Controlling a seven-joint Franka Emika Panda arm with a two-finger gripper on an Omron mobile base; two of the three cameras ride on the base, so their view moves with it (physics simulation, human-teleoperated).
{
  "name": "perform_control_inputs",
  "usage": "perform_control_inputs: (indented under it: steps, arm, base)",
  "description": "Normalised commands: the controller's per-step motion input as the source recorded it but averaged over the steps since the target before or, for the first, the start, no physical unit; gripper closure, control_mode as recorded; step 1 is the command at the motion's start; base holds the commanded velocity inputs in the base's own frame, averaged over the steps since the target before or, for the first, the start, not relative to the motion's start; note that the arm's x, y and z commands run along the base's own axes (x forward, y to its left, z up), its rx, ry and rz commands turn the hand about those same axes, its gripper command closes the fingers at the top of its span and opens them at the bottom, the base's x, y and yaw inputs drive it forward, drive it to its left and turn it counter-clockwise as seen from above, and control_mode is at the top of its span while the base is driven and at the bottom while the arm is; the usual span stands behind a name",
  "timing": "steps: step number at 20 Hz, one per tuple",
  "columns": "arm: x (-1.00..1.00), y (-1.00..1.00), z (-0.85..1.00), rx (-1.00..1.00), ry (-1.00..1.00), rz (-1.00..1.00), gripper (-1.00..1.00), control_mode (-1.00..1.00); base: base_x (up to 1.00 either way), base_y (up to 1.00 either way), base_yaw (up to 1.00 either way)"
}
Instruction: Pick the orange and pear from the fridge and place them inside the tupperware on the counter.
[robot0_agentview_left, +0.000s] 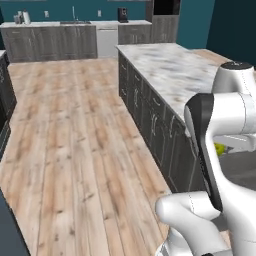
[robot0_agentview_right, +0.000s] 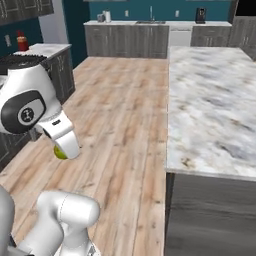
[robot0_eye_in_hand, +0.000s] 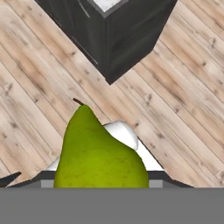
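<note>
A yellow-green pear (robot0_eye_in_hand: 98, 153) with a short brown stem sits in my gripper (robot0_eye_in_hand: 100, 183), which is shut on it, above the wooden floor. From the right base view a bit of the pear (robot0_agentview_right: 60, 152) peeks out under the white hand, at the gripper (robot0_agentview_right: 65, 146). From the left base view a sliver of the pear (robot0_agentview_left: 219, 148) shows behind my arm. The marbled counter (robot0_agentview_left: 170, 65) (robot0_agentview_right: 215, 100) is an island to the right of the arm, and its dark corner (robot0_eye_in_hand: 113, 39) lies beyond the pear. The orange and the tupperware are out of view.
Wooden floor (robot0_agentview_left: 75, 140) stretches ahead to a back counter (robot0_agentview_right: 145, 23) with a sink and a black coffee machine (robot0_agentview_right: 201, 15). Another counter on the left carries a red bottle (robot0_agentview_right: 22, 41). Dark cabinets (robot0_agentview_left: 150, 120) line the island's side.
</note>
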Motion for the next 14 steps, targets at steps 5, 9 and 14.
perform_control_inputs:
  steps: [5, 9, 14]
  arm:
    - [0.0, 0.0, 0.0, 0.0, 0.0, 0.0, 1.0, 1.0]
    - [0.0, 0.0, 0.0, 0.0, 0.0, 0.0, 1.0, 1.0]
    - [0.0, 0.0, 0.0, 0.0, 0.0, 0.0, 1.0, 1.0]
  base:
    - [-0.56, 0.54, 0.23]
    - [0.36, 0.23, 0.24]
    - [0.72, 0.05, 0.32]
